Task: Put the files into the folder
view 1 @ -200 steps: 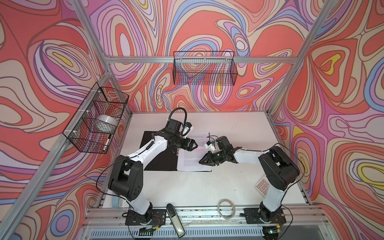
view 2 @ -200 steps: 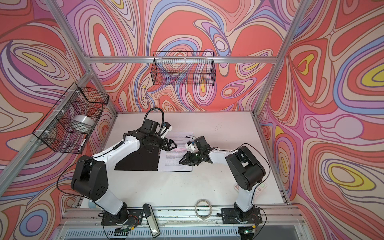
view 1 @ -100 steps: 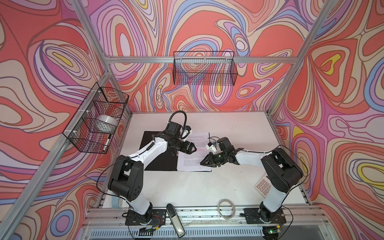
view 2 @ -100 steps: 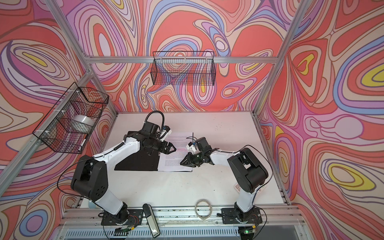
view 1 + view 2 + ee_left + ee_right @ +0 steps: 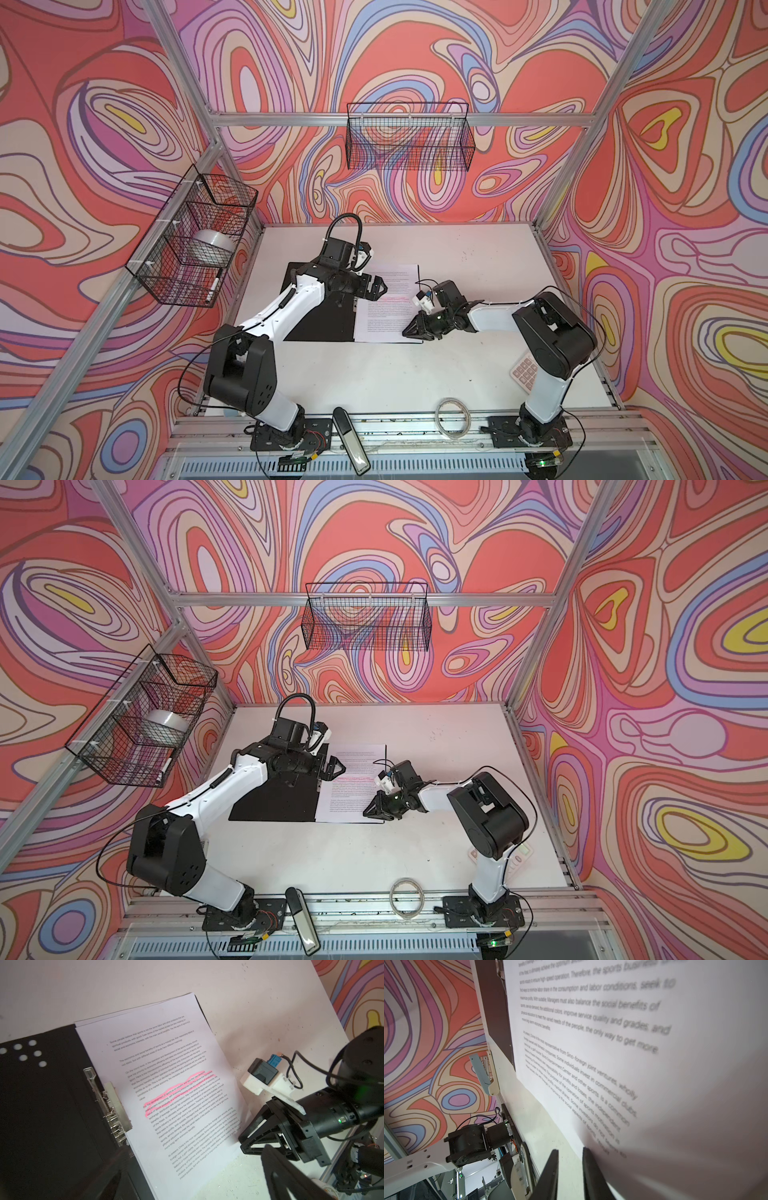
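Observation:
The folder [image 5: 328, 324] [image 5: 278, 804] lies open on the table, black inside up, with its metal spine clip [image 5: 110, 1107] showing. The files [image 5: 386, 307] [image 5: 353, 787] [image 5: 176, 1084], white printed sheets with a pink highlighted line, rest on its right half. My left gripper [image 5: 380, 286] [image 5: 338, 766] [image 5: 193, 1184] hangs open above the sheets' spine side and holds nothing. My right gripper [image 5: 409, 332] [image 5: 370, 812] [image 5: 245, 1142] [image 5: 570, 1153] sits low at the sheets' near right corner. Its jaws stand a narrow gap apart with bare table between them, and one finger touches the paper's edge [image 5: 612, 1043].
A white calculator [image 5: 524, 372] lies under the right arm's elbow. A wire coil [image 5: 453, 417] and a black handheld device [image 5: 351, 440] lie at the front rail. Wire baskets hang on the left wall [image 5: 195, 245] and on the back wall [image 5: 409, 137]. A pale stapler [image 5: 485, 1072] lies by the table's left edge.
My left gripper's jaws have spread wider over the sheets. My right gripper has slid slightly toward the near right corner of the sheets. The papers and folder stay put.

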`<state>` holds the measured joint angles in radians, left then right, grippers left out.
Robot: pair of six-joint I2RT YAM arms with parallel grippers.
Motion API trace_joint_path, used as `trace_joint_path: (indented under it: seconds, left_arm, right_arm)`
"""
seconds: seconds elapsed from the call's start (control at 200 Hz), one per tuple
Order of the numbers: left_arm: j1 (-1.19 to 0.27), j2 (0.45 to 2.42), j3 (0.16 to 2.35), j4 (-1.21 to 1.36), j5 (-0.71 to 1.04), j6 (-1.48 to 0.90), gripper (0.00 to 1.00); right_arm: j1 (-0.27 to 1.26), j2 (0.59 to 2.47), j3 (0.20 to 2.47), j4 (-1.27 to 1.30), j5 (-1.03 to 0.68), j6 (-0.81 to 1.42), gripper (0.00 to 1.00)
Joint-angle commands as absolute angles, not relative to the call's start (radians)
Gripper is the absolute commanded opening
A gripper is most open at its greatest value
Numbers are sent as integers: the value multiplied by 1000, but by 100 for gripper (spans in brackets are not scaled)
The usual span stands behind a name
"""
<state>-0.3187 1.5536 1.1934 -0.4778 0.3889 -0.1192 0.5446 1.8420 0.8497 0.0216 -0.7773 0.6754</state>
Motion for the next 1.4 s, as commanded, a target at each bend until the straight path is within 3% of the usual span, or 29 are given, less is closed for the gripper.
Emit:
trace_joint_path:
  seconds: [0.0, 0.285, 0.546, 0.866, 1.127, 1.397]
  left_arm:
    - [-274, 1542, 1221, -502, 327, -219, 100]
    - [-145, 1602, 1199, -459, 350, -373, 100]
    - [-129, 1617, 1097, -329, 412, -420, 100]
    - [-127, 1718, 1038, -214, 474, -498, 100]
    - [-127, 1754, 949, -78, 548, -564, 100]
    - [-127, 1815, 973, -26, 656, -563, 100]
  right_arm:
    - [546, 1869, 835, 45, -762, 667, 22]
    - [546, 1888, 839, 28, -753, 655, 23]
    - [546, 1781, 931, -70, -727, 640, 34]
    - [519, 1637, 1153, -425, -427, 608, 39]
    - [376, 1610, 1009, -290, -419, 724, 41]
    - [332, 1636, 956, -227, -449, 736, 42]
